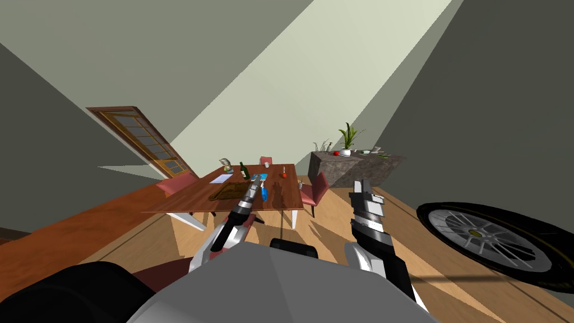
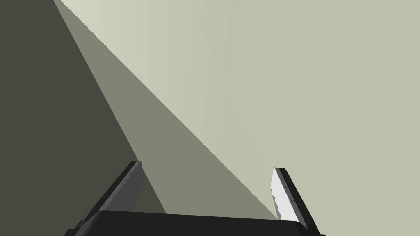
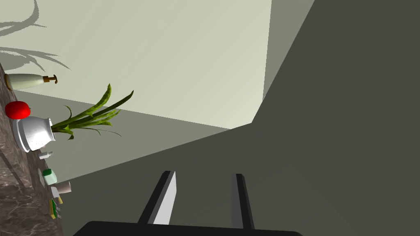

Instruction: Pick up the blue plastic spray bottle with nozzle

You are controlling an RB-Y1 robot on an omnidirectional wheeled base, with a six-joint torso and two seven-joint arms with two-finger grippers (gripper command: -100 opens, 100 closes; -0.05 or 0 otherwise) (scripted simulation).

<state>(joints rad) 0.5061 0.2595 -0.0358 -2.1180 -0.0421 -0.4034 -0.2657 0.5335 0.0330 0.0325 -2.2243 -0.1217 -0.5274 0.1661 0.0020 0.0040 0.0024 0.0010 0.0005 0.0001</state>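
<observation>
On the wooden counter (image 1: pixel 185 201), the blue spray bottle (image 1: pixel 262 194) sits near the front edge, just beside the left tool (image 2: pixel 207 166); I cannot tell if they touch. That tool's fingers are spread wide around nothing. A dark bottle (image 1: pixel 244 171) stands further back. On the stone counter (image 3: pixel 16 205), a white pot (image 3: pixel 35 133) holds a green plant (image 3: pixel 92 114). The right tool (image 3: pixel 205 174) shows a narrower, empty gap.
</observation>
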